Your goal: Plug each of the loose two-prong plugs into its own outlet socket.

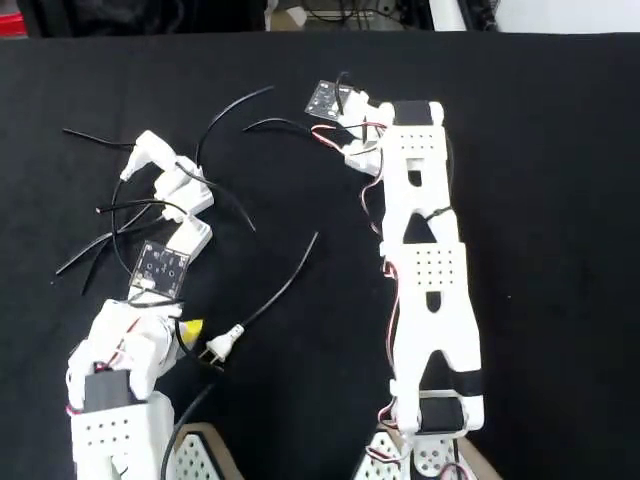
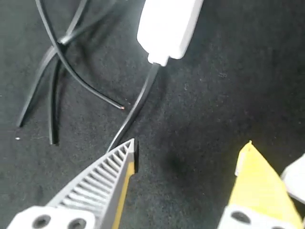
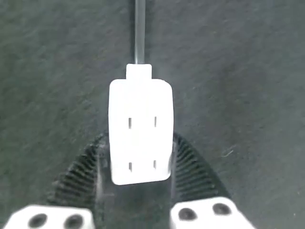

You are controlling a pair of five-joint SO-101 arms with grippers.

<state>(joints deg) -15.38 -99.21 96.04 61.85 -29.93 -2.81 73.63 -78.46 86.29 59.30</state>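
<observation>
Right hand [image 3: 139, 143] clamps a white socket [image 3: 139, 124] toward the surface's [image 1: 560, 200] far edge. Left hand [image 2: 189, 148] gapes wide, holding nothing; a white plug [image 1: 222, 347] lies just beside it, between the arms.

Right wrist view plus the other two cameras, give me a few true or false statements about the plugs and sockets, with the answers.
1. The right gripper is shut on a white outlet socket. True.
2. That outlet socket already has a plug pushed into it. False: its slots are all empty.
3. The left gripper holds a plug. False: its fingers are open, with only the black table between them.
4. A loose two-prong plug lies on the table close to the left gripper. True.
</observation>
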